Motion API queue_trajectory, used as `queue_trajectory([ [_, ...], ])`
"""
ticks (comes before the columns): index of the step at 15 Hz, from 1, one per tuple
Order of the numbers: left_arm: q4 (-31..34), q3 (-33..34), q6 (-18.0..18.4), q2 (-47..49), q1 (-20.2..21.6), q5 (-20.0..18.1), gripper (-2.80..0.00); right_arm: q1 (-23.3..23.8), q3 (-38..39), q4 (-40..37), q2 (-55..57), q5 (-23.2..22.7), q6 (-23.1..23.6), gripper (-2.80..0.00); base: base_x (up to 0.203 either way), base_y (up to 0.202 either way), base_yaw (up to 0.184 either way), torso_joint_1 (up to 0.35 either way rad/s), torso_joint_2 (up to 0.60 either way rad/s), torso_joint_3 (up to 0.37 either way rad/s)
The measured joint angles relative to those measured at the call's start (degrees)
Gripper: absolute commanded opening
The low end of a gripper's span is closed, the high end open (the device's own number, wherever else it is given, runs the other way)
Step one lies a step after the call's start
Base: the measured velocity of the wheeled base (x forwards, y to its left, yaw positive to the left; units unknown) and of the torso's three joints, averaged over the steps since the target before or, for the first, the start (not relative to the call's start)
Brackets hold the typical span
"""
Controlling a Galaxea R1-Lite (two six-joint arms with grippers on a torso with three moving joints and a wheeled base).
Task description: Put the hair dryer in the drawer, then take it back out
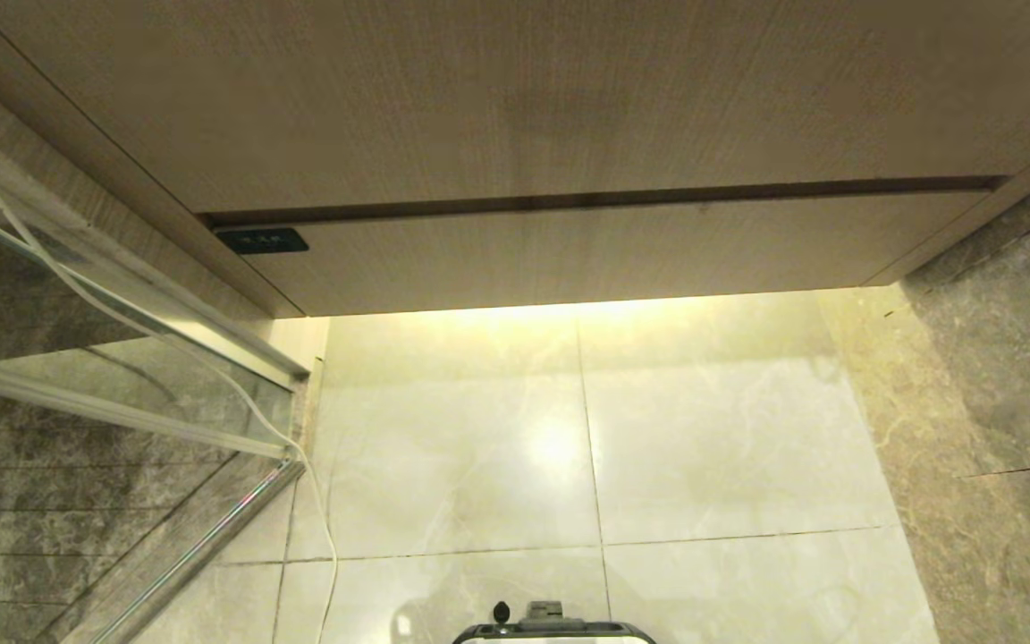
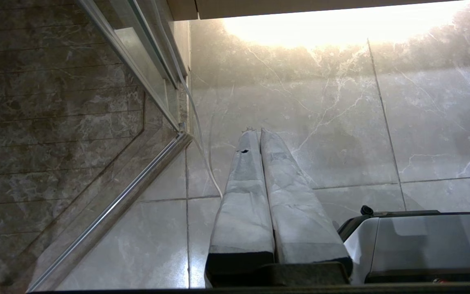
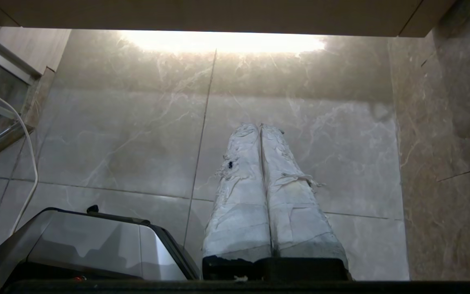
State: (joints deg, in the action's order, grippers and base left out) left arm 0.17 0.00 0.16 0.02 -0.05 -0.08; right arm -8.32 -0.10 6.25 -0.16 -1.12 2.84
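Two grippers hang idle over a pale marble-tiled bathroom floor (image 1: 730, 447), each with its jaws pressed together and holding nothing. At far left, a glass shower screen (image 1: 77, 358) with a metal bottom rail (image 1: 202, 546) meets dark veined stone, and a thin white cable (image 1: 318, 528) trails down past the screen onto the floor. Beside the robot's grey base (image 2: 418, 241), the left gripper (image 2: 258, 131) points down at the tiles, its wrapped fingers (image 2: 243, 196) touching along their length. Across the middle, the light-wood vanity fills the upper part of the head view; the drawer (image 1: 604, 250) sits closed, flush under the taller wood panel (image 1: 515, 98), a small black label (image 1: 262, 240) at its left corner. Warm light spills from beneath the vanity onto the floor. The right gripper (image 3: 260, 126) likewise points at the tiles. At far right rises a dark marble wall (image 1: 1007, 376). No hair dryer shows in any view.
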Motion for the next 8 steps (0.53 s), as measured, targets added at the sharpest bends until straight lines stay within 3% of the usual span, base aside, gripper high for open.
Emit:
queue_trajectory([
  [8, 0.0, 0.0, 0.0, 0.0, 0.0, 0.0, -2.80, 0.1, 0.1, 0.0, 0.0, 0.0, 0.2, -2.80, 0.000, 0.000, 0.000, 0.000, 0.00, 0.000],
])
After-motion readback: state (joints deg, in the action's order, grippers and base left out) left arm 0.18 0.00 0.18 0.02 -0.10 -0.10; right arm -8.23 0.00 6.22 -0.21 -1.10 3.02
